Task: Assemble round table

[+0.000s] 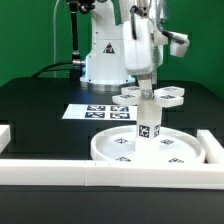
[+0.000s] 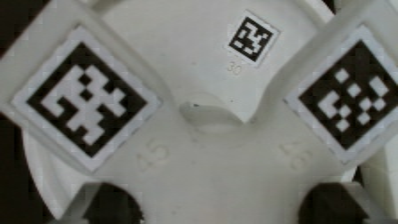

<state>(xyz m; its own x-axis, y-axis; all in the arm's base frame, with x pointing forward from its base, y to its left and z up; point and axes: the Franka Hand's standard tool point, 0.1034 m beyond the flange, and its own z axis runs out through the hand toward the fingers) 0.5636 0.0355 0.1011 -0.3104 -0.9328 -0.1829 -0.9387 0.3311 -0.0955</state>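
The large rimmed round disc (image 1: 147, 147) lay flat on the black table (image 1: 40, 105), against the white border bars (image 1: 60, 167). The short thick cylinder leg (image 1: 147, 125) stood upright at the disc's centre. The cross-shaped foot (image 1: 152, 96) sat on top of the leg, its lobes spread level.

The gripper (image 1: 147, 88) hung directly above the foot, reaching down to it from the arm (image 1: 140, 45). In the wrist view the foot (image 2: 196, 100) filled the frame, with tagged lobes to either side, and two dark fingertips (image 2: 111, 203) showed at the frame edge, set apart. They pressed on the foot.

The marker board (image 1: 100, 112) lay behind the disc.
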